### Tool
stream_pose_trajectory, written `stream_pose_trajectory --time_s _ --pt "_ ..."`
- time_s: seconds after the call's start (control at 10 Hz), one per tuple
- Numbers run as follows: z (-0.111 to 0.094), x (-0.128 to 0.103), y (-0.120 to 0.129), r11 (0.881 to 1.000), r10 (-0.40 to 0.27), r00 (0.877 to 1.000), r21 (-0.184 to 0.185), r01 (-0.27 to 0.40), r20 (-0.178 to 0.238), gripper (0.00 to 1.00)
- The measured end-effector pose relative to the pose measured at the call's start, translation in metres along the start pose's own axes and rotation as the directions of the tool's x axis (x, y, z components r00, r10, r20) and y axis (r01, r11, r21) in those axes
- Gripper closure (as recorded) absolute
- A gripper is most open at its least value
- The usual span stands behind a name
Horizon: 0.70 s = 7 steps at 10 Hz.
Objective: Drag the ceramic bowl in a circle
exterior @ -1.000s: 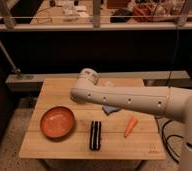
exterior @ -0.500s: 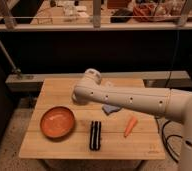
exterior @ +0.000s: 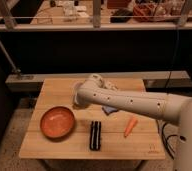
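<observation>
The ceramic bowl [exterior: 57, 122] is a wide, shallow orange-red bowl with a darker rim, sitting on the front left of the wooden table [exterior: 54, 90]. My white arm reaches in from the right across the middle of the table. The gripper [exterior: 77, 102] is at the arm's left end, just above and to the right of the bowl's far rim, close to it. I cannot tell whether it touches the bowl.
A black ribbed object [exterior: 95, 135] lies right of the bowl near the front edge. An orange carrot-like item [exterior: 131, 126] lies further right. A blue-grey item [exterior: 110, 109] is partly hidden under the arm. A dark ledge and railing stand behind the table.
The arm's end has moved down toward the bowl's far right rim. The bowl and the other objects have not moved.
</observation>
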<state>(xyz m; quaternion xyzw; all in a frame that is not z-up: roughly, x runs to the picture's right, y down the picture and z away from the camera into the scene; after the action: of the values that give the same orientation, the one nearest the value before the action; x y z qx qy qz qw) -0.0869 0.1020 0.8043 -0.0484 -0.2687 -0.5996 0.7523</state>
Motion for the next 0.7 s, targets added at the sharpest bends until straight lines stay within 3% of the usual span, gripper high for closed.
stream_pose_trajectory --time_s 0.3,0.7 --pt "0.018 -0.002 0.002 1.0 -0.003 0.999 -0.022 0.004 0.047 0.97" --pt "0.029 -0.005 -0.003 1.0 -0.016 0.995 -0.018 0.017 0.095 0.97"
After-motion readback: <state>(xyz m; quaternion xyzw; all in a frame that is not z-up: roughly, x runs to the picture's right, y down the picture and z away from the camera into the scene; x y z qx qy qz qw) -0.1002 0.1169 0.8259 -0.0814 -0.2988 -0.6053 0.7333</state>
